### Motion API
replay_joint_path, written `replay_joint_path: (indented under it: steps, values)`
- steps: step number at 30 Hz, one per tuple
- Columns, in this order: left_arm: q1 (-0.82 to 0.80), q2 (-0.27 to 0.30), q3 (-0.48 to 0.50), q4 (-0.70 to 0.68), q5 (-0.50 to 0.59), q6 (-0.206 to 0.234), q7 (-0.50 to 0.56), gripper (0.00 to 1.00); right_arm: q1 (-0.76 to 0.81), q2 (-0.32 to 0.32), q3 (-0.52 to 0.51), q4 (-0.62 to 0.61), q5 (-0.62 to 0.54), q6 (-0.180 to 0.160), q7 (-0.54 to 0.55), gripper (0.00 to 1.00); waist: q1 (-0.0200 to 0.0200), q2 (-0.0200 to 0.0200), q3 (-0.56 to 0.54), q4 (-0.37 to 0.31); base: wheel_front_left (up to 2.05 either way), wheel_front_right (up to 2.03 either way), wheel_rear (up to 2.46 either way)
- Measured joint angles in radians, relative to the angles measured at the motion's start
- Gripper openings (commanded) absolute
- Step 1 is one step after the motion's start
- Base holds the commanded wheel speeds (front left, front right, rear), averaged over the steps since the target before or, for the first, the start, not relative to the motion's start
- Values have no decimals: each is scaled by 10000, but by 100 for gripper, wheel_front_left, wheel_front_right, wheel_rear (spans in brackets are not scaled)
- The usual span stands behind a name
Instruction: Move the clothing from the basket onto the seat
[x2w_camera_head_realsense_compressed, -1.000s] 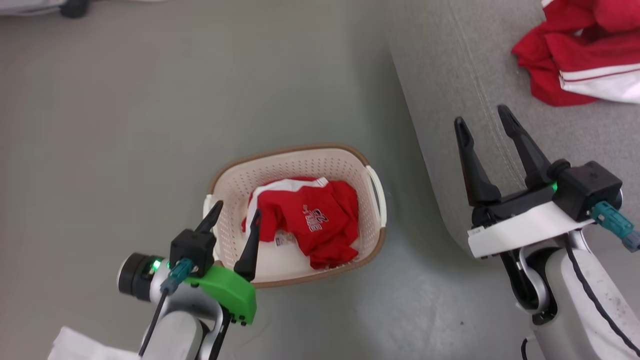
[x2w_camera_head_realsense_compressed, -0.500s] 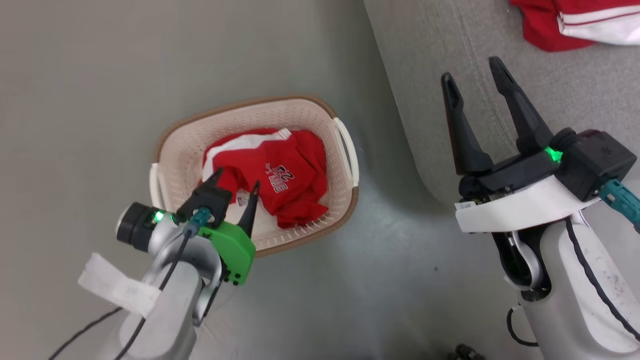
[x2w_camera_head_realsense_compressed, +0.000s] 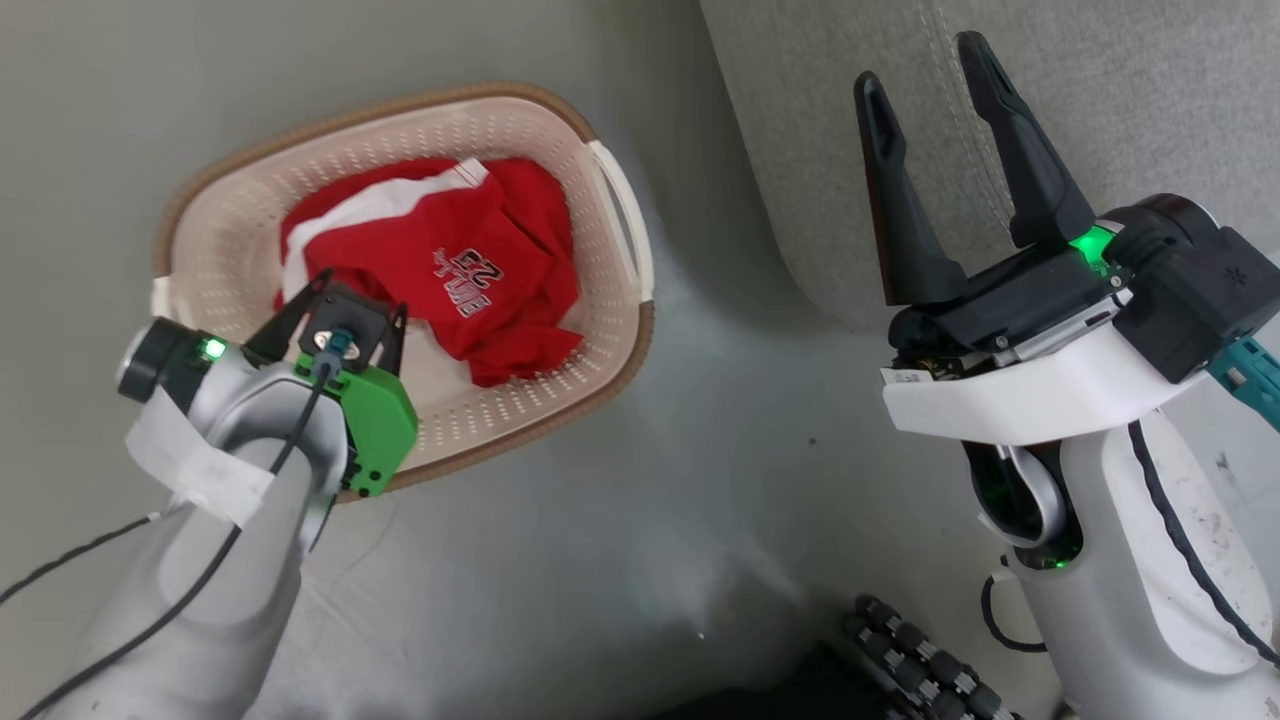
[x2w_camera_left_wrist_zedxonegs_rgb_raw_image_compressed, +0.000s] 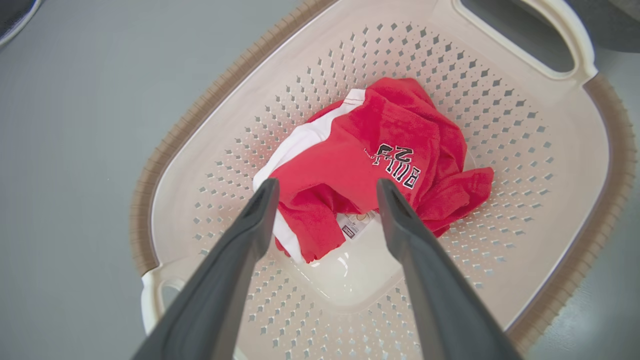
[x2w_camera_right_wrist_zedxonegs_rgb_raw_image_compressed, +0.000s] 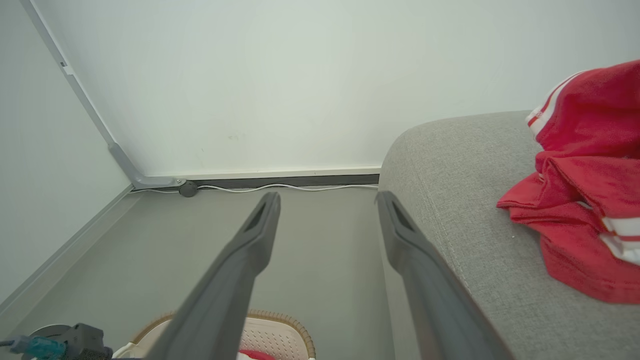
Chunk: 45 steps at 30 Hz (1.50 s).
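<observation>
Red garment (x2w_camera_left_wrist_zedxonegs_rgb_raw_image_compressed: 395, 132), seemingly soft and light, lies crumpled in the basket (x2w_camera_left_wrist_zedxonegs_rgb_raw_image_compressed: 525, 150), probably best pinched at its bunched middle below the wide-open, empty left gripper (x2w_camera_left_wrist_zedxonegs_rgb_raw_image_compressed: 326, 184).

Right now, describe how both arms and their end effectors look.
The left end effector has two long dark tapered fingers on a bright green mount, a teal plug with black cable, and white tape round its pale grey arm. The right end effector has matching fingers on a white mount, with a black box and teal plug.
</observation>
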Motion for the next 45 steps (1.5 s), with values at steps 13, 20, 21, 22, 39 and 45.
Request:
replay_joint_path:
  steps: [13, 20, 21, 22, 39, 45]
  values:
    - [-1070, 685, -59, 1170, 587, -50, 94, 100, -447, 192, 380, 476, 276, 54, -483, 100, 0, 0, 1258, -1019, 0, 0, 0]
    - [-1626, 1003, -207, 1580, 1137, -44, 138, 100, -586, 234, 470, 729, 489, 52, -642, 100, -1, 0, 1609, -1401, 0, 0, 0]
    - [-1704, 1047, -284, 1630, 1208, -44, 140, 100, -590, 240, 483, 771, 539, 50, -644, 100, -1, 0, 1653, -1449, 0, 0, 0]
    - [-1789, 1093, -368, 1684, 1271, -44, 140, 100, -599, 242, 500, 803, 594, 50, -656, 100, -1, 0, 1694, -1492, 0, 0, 0]
    - [-2415, 1139, -1095, 2894, 2228, 19, 683, 0, -942, 309, 702, 1235, 886, 42, -865, 100, -1, 0, 1885, -1752, 0, 0, 0]
    - [-2547, 963, -1103, 3210, 2278, 19, 702, 0, -1049, 311, 704, 1379, 886, -12, -918, 100, -1, 0, 1848, -1721, 0, 0, 0]
